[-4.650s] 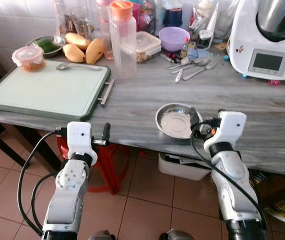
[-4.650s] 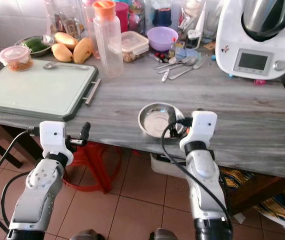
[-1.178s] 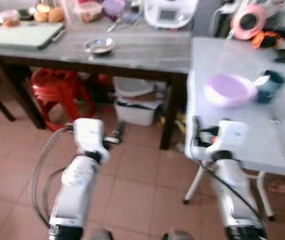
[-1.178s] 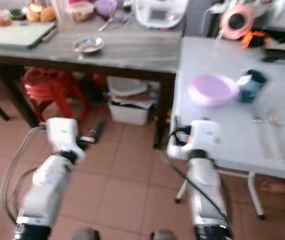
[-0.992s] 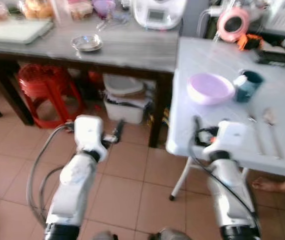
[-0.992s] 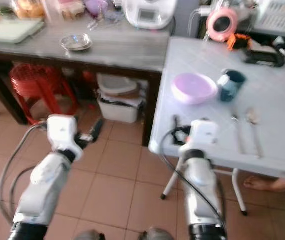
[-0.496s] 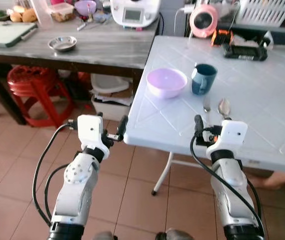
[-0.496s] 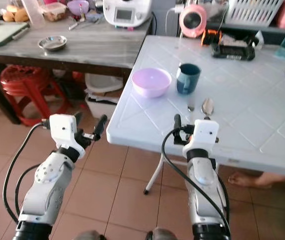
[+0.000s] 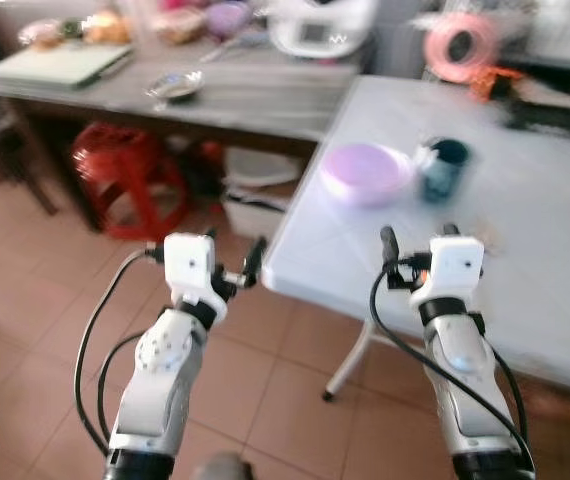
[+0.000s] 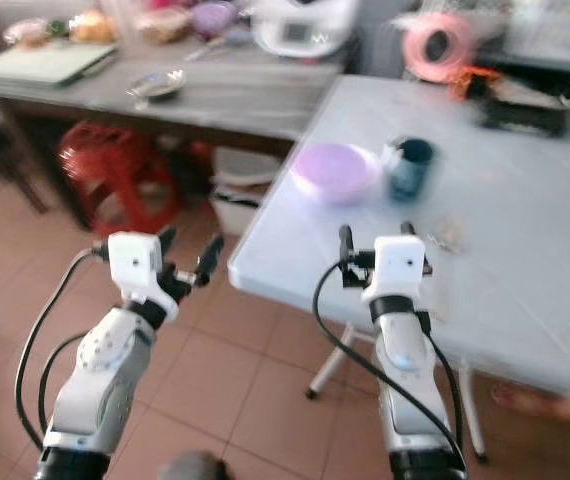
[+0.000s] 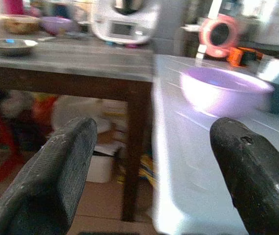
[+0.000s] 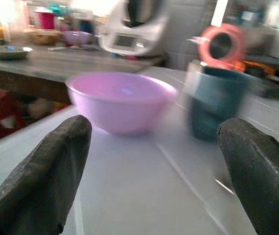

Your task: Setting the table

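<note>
The round lilac plastic bowl (image 9: 365, 172) sits near the front corner of the white tiled surface (image 9: 555, 300), with the dark teal ceramic mug (image 9: 443, 168) just beside it on the robot's right; some cutlery seems to lie in front of the mug, but the head views are too blurred to tell the pieces apart; the left tool (image 11: 144, 186) hangs with its black fingers spread wide and holding nothing, off the surface's edge and above the tiled floor (image 9: 35, 330), while the right tool (image 12: 151, 176) is likewise wide and empty, low over the white surface and pointed at the bowl and mug; the bowl looks light and stiff, thin-walled and smooth, so it would likely skid across the slick top if nudged rather than gripped; a pinch over the rim, one finger inside and one outside, seems the surest hold, since the curved wall offers little else; the mug is probably heavier and breakable, its glaze slippery, and whether its handle faces the robot I cannot tell, so a hold across the rim looks safer than reaching for the handle; further off, a small shallow steel dish (image 9: 174, 85) rests on the grey wooden surface (image 9: 265, 100), light, hard and apt to slide.
</note>
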### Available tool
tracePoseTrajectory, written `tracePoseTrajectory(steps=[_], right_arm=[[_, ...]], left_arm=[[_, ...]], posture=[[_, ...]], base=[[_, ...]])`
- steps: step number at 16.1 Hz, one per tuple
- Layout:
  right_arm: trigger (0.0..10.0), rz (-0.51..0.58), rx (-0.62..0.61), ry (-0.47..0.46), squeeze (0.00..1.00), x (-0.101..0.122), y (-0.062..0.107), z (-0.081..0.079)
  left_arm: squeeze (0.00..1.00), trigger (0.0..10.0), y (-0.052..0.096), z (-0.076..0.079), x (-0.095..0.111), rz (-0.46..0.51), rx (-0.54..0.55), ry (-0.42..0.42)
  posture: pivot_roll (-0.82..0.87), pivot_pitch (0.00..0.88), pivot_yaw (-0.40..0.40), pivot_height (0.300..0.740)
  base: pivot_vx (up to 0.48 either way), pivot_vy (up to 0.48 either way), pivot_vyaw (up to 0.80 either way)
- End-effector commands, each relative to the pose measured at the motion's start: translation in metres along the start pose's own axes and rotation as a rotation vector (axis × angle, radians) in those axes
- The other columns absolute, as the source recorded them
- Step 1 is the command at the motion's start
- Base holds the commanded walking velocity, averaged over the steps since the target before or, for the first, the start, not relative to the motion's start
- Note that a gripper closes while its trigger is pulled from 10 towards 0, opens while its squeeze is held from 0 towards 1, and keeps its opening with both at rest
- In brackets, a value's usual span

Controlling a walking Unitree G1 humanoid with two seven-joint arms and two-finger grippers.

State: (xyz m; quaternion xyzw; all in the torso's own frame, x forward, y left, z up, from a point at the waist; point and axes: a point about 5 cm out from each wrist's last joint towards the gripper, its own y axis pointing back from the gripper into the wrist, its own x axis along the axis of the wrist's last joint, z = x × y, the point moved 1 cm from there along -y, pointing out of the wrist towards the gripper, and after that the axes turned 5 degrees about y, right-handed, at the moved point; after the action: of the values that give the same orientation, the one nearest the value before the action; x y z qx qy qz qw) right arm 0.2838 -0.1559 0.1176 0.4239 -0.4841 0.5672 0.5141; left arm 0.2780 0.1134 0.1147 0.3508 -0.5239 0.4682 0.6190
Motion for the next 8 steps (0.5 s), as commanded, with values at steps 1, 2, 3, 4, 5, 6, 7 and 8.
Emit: tracePoseTrajectory(steps=[1, 2, 3, 4, 5, 6, 7, 8], right_arm=[[10.0, 0.017, 0.005, 0.001, 0.00, 0.004, 0.000, -0.002], [10.0, 0.017, 0.004, 0.003, 0.00, 0.003, 0.000, -0.002], [10.0, 0.019, 0.007, 0.007, 0.00, 0.003, 0.000, -0.002], [10.0, 0.024, 0.016, 0.015, 0.00, 0.004, 0.000, -0.003], [10.0, 0.033, 0.030, 0.026, 0.00, 0.005, 0.001, -0.005], [10.0, 0.041, 0.042, 0.035, 0.00, 0.006, 0.001, -0.007], [10.0, 0.053, 0.060, 0.051, 0.00, 0.008, 0.001, -0.009], [10.0, 0.070, 0.082, 0.080, 0.00, 0.009, 0.001, -0.012]], left_arm=[[0.00, 10.0, -0.001, -0.002, 0.003, 0.005, -0.003, -0.005], [0.00, 10.0, 0.000, -0.001, 0.002, 0.004, -0.004, -0.005], [0.00, 10.0, 0.000, -0.001, 0.002, 0.004, -0.004, -0.004], [0.00, 10.0, 0.000, -0.001, 0.002, 0.004, -0.002, -0.003], [0.00, 10.0, 0.000, -0.002, 0.003, 0.007, 0.003, 0.001], [0.00, 10.0, -0.001, -0.001, 0.003, 0.011, -0.005, 0.002], [0.00, 10.0, -0.001, -0.001, 0.004, 0.012, -0.005, 0.000], [0.00, 10.0, 0.000, -0.002, 0.004, 0.012, -0.004, -0.002]], posture=[[-0.02, 0.000, 0.020, 0.740], [-0.02, 0.000, 0.020, 0.740], [-0.02, 0.000, 0.020, 0.740], [-0.02, 0.000, 0.021, 0.740], [-0.02, 0.000, 0.020, 0.740], [-0.02, 0.000, 0.019, 0.740], [-0.01, 0.000, 0.018, 0.740], [-0.01, 0.000, 0.017, 0.740]], base=[[0.341, 0.000, 0.00], [0.337, 0.000, 0.00], [0.337, 0.000, 0.00], [0.304, 0.000, 0.00], [0.000, 0.000, 0.00], [0.000, 0.000, 0.00], [0.000, 0.000, 0.00], [0.000, 0.000, 0.00]])
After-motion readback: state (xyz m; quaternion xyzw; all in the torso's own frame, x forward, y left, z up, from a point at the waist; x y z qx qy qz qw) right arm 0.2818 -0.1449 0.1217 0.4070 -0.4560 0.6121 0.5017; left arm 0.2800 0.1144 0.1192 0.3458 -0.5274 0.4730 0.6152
